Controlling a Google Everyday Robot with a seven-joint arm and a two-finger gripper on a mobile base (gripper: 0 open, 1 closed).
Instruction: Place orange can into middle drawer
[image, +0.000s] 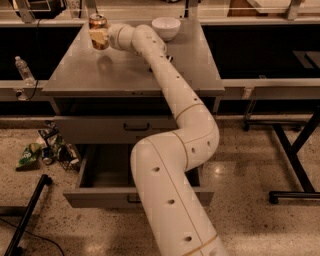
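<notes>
The orange can (97, 26) is upright in my gripper (100, 38), which is shut on its lower body. The can hangs a little above the far left corner of the grey table top (115, 70), with its shadow on the surface below. My white arm reaches from the front of the view across the table to it. The middle drawer (100, 196) is the lower grey front and stands pulled open under the table, with its inside showing. My arm hides its right part. The other drawer front (110, 128) above it is shut.
A white bowl (166, 27) stands at the back of the table, right of the gripper. A water bottle (23, 70) stands on a ledge at left. Litter and cans (45, 151) lie on the floor beside the open drawer. A black stand leg (27, 215) crosses the front left floor.
</notes>
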